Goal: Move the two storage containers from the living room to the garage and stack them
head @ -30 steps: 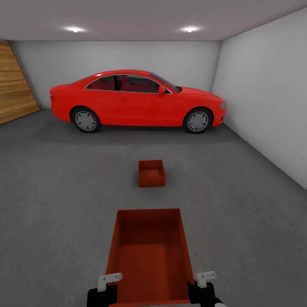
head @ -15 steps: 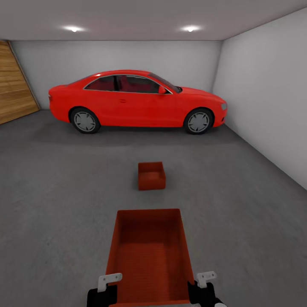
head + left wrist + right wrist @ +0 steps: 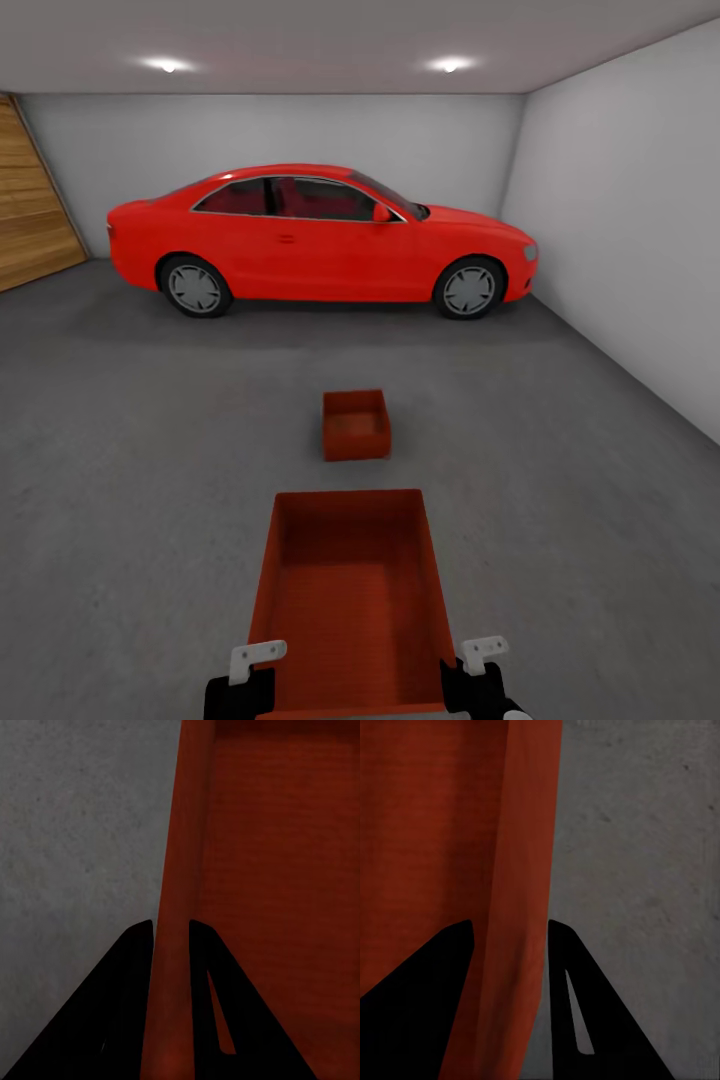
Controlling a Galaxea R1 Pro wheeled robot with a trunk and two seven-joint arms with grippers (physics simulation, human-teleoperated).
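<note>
I carry one orange-red storage container (image 3: 350, 590) low in front of me, open top up. My left gripper (image 3: 262, 690) is shut on its left wall and my right gripper (image 3: 456, 690) on its right wall. The left wrist view has that wall (image 3: 176, 855) pinched between the black fingers (image 3: 135, 952) of the left gripper (image 3: 171, 934). In the right wrist view the other wall (image 3: 521, 855) runs between the fingers (image 3: 561, 945) of the right gripper (image 3: 508, 930). The second storage container (image 3: 355, 425) stands on the garage's dark grey floor (image 3: 150, 450) ahead.
A glossy red car (image 3: 320, 235) is parked side-on across the back of the garage. A wood-panelled door (image 3: 30, 210) fills the left wall, and a plain white wall (image 3: 630, 220) runs along the right. Open concrete lies around the floor container.
The whole view has moved forward: the container on the floor and the car sit slightly nearer. The carried container and both grippers keep their place in the picture.
</note>
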